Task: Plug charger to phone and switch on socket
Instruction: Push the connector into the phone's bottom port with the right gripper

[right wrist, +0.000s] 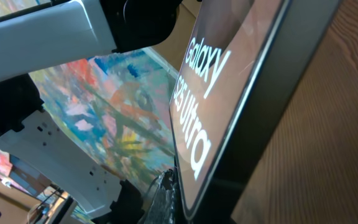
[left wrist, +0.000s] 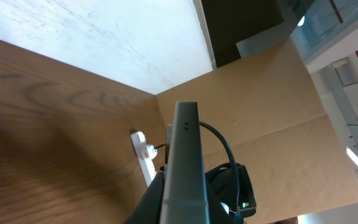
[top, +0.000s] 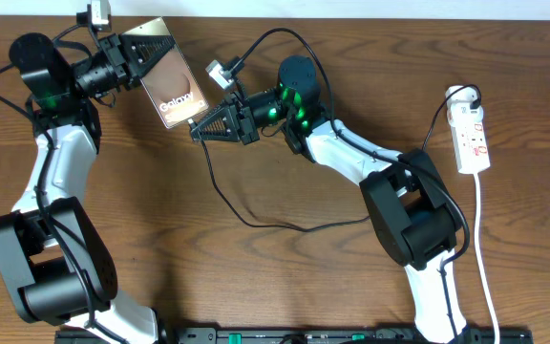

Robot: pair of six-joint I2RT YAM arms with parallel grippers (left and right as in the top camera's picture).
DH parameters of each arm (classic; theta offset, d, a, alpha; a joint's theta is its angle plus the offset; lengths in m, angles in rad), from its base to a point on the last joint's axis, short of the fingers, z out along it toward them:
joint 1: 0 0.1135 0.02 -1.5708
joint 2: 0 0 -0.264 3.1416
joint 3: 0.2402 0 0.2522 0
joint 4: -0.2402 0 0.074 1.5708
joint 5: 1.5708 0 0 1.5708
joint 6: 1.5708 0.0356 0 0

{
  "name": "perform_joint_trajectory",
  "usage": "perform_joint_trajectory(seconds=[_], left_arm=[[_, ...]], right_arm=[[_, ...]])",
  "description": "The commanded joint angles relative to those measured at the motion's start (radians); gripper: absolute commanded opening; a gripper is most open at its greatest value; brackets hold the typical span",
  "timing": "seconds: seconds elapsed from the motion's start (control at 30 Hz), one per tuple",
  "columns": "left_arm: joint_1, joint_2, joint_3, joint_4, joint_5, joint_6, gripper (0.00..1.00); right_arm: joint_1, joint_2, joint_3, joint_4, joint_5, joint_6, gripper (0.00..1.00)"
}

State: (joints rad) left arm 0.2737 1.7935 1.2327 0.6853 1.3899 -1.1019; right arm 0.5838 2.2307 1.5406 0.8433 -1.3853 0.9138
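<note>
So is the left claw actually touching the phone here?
Touching. In the left wrist view the phone stands edge-on, clamped inside the left claw; overhead shows the same grip.

Thin black cable: plug tip hidden at overhead centre. Brown-bronze flat phone: cropped by upper frame edge, right wrist view.

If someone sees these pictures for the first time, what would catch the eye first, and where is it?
First is the bronze phone with its white "Galaxy" lettering, held tilted by the left claw near the top centre of the table. The right claw points at its lower edge, and the thin black charger trails from that claw across the wood. The white socket lies apart, at the far right.
</note>
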Motion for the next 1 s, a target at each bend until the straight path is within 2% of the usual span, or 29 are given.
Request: perform_joint_trajectory(seconds=[0.0,0.57,0.97], left_arm=[[0.0,-0.017,0.007,0.012,0.034,0.005,0.07],[0.0,-0.017,-0.004,0.012,0.072,0.01,0.07],[0.0,-0.017,-0.005,0.012,0.092,0.032,0.07]], right_arm=[[-0.007,-0.002,0.0,0.005,0.031,0.038,0.01],[-0.009,-0.002,0.0,0.006,0.052,0.082,0.01],[-0.009,-0.002,0.0,0.006,0.104,0.164,0.01]])
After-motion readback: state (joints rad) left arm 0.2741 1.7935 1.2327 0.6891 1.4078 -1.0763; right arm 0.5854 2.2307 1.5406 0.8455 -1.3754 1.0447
